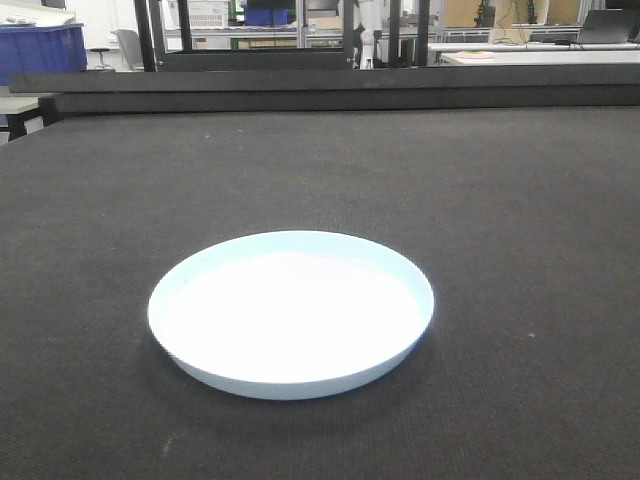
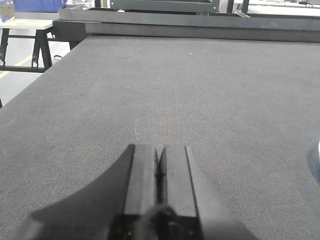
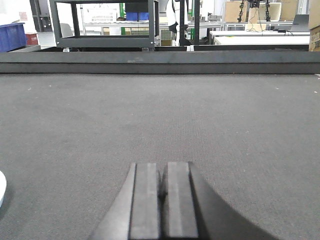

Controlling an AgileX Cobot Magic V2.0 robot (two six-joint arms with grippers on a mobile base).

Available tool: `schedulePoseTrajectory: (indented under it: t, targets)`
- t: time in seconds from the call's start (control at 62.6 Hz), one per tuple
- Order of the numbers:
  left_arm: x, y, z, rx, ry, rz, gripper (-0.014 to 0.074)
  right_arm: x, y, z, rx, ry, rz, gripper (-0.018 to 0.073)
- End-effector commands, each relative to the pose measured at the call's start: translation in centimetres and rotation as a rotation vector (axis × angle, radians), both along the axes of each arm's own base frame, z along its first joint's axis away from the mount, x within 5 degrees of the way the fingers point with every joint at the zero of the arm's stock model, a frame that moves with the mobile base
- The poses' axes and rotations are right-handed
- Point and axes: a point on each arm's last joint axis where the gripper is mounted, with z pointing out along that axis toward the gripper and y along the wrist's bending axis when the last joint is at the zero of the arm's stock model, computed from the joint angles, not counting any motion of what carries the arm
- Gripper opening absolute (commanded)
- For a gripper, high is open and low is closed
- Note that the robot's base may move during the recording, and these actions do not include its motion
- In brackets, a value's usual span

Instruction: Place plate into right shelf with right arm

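The plate [image 1: 291, 312], round, shallow and glossy white with a pale blue rim, lies flat on the dark felt table [image 1: 520, 200], near the front and slightly left of centre. Neither gripper shows in the front view. In the left wrist view my left gripper [image 2: 159, 150] is shut and empty, low over bare felt, with a sliver of the plate [image 2: 318, 148] at the right edge. My right gripper [image 3: 163, 167] is also shut with nothing in it, and the plate's rim [image 3: 1, 188] peeks in at the far left. The right shelf is out of view.
A raised black bar [image 1: 340, 85] runs along the table's far edge. Beyond it stand a black-framed cart [image 3: 102, 25], white desks [image 1: 540, 52] and a blue bin [image 1: 40, 50] at the far left. The table's left edge [image 2: 30, 92] drops to the floor.
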Motion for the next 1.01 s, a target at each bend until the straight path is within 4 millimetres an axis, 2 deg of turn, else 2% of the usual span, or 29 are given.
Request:
schedulePoseTrajectory:
  t: [0.0,0.479,0.591,0.703,0.847,0.911,0.991]
  targets:
    - [0.0,0.0,0.5,-0.017,-0.082,-0.002,-0.0047,-0.2,-0.1,1.2,0.001,-0.111,-0.007,0.0056]
    - [0.0,0.0,0.5,-0.017,-0.082,-0.002,-0.0047,-0.5,-0.1,2.3,0.021,-0.234,-0.010,0.0056]
    - [0.0,0.0,0.5,-0.017,-0.082,-0.002,-0.0047,-0.6,0.0,3.0,0.084,-0.160,0.015,0.0056]
    - [0.0,0.0,0.5,-0.017,-0.082,-0.002,-0.0047,-1.2,0.0,5.6,0.051,-0.103,0.025,0.0056]
    - [0.0,0.0,0.5,-0.017,-0.082,-0.002,-0.0047,-1.8,0.1,10.9,0.075,-0.062,0.053,0.0056]
    - [0.0,0.0,0.5,-0.017,-0.082,-0.002,-0.0047,-1.6,0.4,13.3,0.082,0.002,0.090,0.0056]
    - [0.0,0.0,0.5,-0.017,-0.082,-0.002,-0.0047,-0.6,0.9,15.5,0.008,0.138,0.148,0.0056]
